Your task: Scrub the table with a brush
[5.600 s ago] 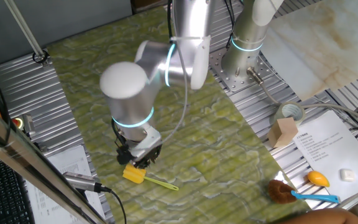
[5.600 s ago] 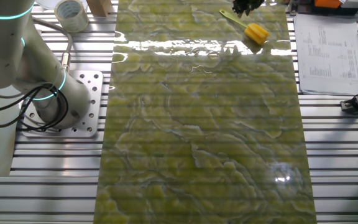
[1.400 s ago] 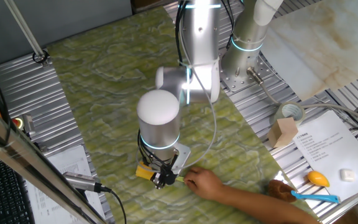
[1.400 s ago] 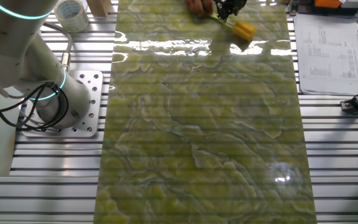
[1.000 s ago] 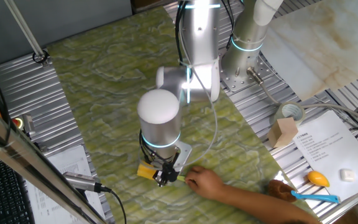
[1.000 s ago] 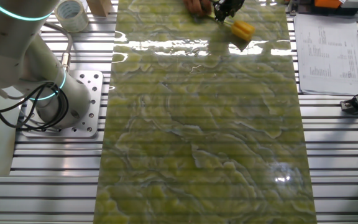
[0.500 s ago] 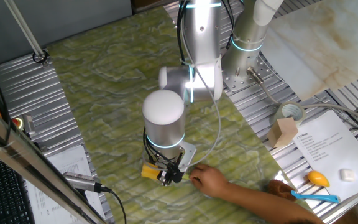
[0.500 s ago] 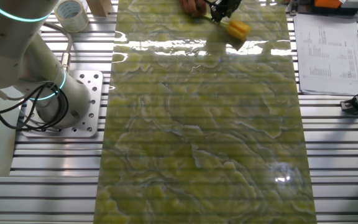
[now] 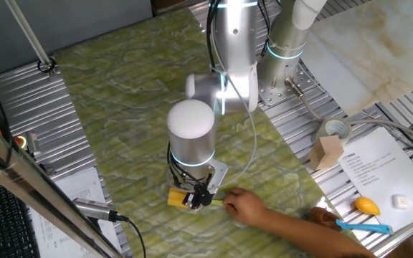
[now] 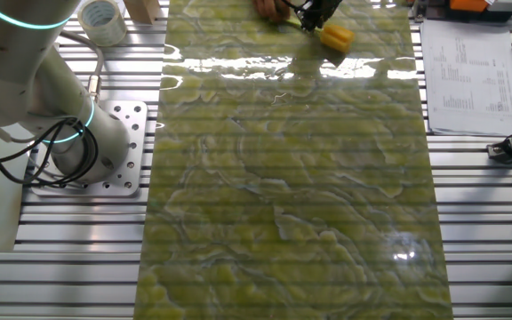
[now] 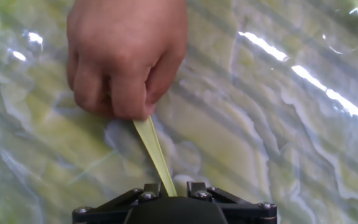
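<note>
Gripping the brush: the hand is clenched on the thin yellow-green handle just behind the yellow block head.

One fixed view, left to right:
- Head lies on the table, close to the edge nearest this camera and to the left of the hand.
- Arm stands straight above the hand, wrist pointing down.
- A person's fist is just right of the hand and pinches the free end of the handle.
- Off the table's right edge: blue-handled brush, tape roll, wooden block, printed sheet.

The other fixed view, left to right:
- Fist, hand and brush head sit in a row at the table's far edge.
- Whether the head touches the surface or sits just above it: cannot tell.

Hand view:
- Handle runs from between the jaws at the bottom edge up into the fist.
- Fist is closed round the handle's end, knuckles toward the camera.
- Marbled table lies beneath, with glare streaks at upper right.
</note>
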You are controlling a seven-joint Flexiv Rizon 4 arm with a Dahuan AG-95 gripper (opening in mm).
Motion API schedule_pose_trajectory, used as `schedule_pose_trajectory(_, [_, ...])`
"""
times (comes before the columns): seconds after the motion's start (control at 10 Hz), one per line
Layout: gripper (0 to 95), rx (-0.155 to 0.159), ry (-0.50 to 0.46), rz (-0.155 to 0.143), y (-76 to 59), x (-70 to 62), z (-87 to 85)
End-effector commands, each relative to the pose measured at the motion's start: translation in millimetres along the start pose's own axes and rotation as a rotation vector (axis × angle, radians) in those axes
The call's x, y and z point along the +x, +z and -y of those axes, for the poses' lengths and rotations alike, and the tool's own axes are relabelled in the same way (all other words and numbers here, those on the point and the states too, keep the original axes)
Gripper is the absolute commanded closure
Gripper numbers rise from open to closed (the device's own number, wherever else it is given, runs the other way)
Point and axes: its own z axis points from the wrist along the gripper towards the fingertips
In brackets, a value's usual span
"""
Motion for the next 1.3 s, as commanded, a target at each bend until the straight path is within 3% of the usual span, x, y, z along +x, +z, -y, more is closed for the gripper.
schedule_pose_trajectory(0.1, [76.0,0.0,-0.01,0.002,-1.0,-1.0,-0.6])
schedule_pose_trajectory(0.7, [76.0,0.0,-0.005,0.002,-0.6,-13.1,-9.5])
schedule_pose_trajectory(0.8, [76.0,0.002,-0.004,0.013,-1.3,-13.9,-10.3])
schedule_pose_trajectory(0.9, [95.0,0.003,-0.001,0.011,-2.1,-14.9,-10.8])
schedule_pose_trajectory(1.3, [95.0,0.008,0.014,-0.008,-1.7,-15.6,-11.3])
